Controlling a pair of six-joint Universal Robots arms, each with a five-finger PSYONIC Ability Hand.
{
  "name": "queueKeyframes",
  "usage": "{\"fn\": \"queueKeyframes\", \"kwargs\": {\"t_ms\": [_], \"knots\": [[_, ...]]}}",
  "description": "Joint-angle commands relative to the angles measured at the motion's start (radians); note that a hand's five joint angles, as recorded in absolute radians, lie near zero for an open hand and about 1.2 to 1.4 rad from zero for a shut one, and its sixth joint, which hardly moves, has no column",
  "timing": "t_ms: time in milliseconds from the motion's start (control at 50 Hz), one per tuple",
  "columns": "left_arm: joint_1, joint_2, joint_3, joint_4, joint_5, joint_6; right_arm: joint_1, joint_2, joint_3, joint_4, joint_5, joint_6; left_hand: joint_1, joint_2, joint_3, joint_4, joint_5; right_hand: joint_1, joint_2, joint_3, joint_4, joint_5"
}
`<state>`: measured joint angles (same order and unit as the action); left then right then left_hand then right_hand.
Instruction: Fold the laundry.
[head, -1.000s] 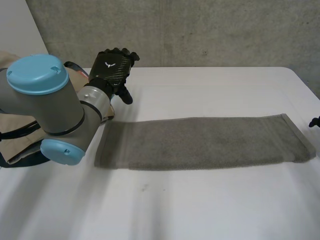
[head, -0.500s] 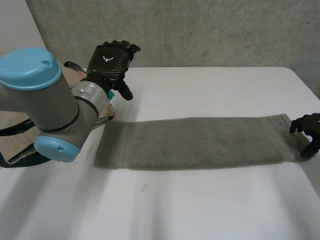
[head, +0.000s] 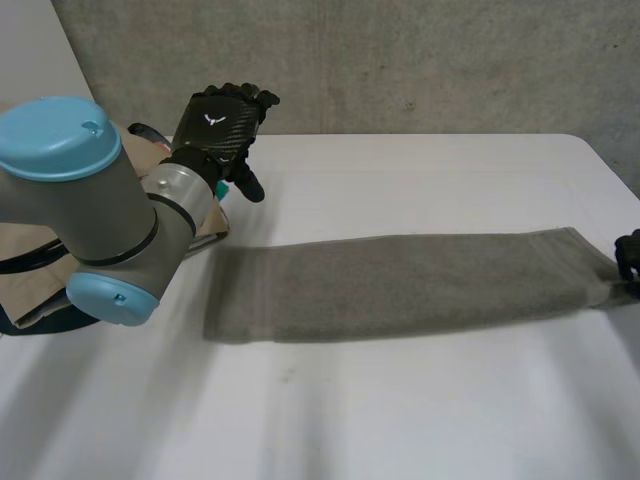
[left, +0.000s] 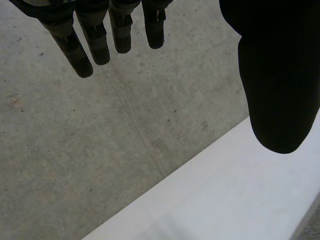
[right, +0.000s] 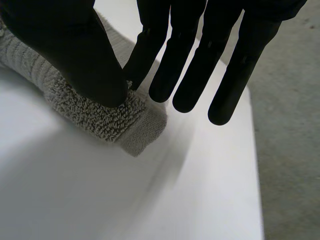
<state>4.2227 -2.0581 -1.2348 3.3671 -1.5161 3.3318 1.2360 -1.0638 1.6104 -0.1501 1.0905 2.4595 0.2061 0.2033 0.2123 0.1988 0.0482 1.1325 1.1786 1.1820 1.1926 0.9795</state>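
A long grey towel (head: 400, 285), folded into a narrow strip, lies across the white table (head: 400, 410). My right hand (head: 630, 258) is at the strip's right end by the table's right edge. In the right wrist view the right hand (right: 75, 50) pinches the towel's end corner (right: 110, 122) between thumb and one finger, the other fingers straight beyond it. My left hand (head: 220, 125) hovers above the table's back left, away from the towel. Its fingers (left: 80, 55) are straight and hold nothing.
A pile of beige cloth with dark straps (head: 30, 265) sits at the table's left edge, under my left arm. The table's right edge drops to a grey floor (right: 290, 150). A concrete wall (head: 400, 60) stands behind the table.
My right hand came in from the right and shut on the towel's right end. The towel has slid slightly to the right. My left hand rose a little.
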Motion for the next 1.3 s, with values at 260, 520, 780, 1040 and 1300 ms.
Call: {"fn": "queueKeyframes", "kwargs": {"t_ms": [260, 520, 780, 1040, 1300], "knots": [[0.023, 0.038, -0.008, 0.0, -0.003, -0.002, 0.038, 0.021, -0.118, 0.014, 0.078, -0.088, -0.032, -0.029, -0.038, -0.024, -0.048, 0.264, 0.218, 0.214, 0.204, 0.242], [0.14, 0.191, -0.071, -0.011, 0.002, -0.049, 0.702, -0.162, 0.014, -0.284, 0.003, -0.025, -0.032, -0.029, -0.038, -0.024, -0.048, 0.264, 0.218, 0.214, 0.204, 0.242], [0.206, 0.223, -0.178, -0.011, 0.056, -0.068, 1.082, 0.111, -0.036, -0.376, 0.068, -0.14, -0.032, -0.029, -0.038, -0.024, -0.048, 0.264, 0.218, 0.214, 0.204, 0.242], [0.171, 0.188, -0.12, -0.009, 0.068, -0.055, 0.941, -0.074, -0.058, -0.252, 0.256, 0.169, -0.032, -0.029, -0.038, -0.024, -0.048, -0.958, -1.004, -1.007, -1.018, -0.979], [-0.033, -0.013, 0.057, -0.087, -0.002, -0.058, 0.629, -0.038, 0.095, -0.058, 0.263, 0.156, -0.032, -0.029, -0.038, -0.024, -0.048, -0.818, -0.864, -0.867, -0.878, -0.839]]}}
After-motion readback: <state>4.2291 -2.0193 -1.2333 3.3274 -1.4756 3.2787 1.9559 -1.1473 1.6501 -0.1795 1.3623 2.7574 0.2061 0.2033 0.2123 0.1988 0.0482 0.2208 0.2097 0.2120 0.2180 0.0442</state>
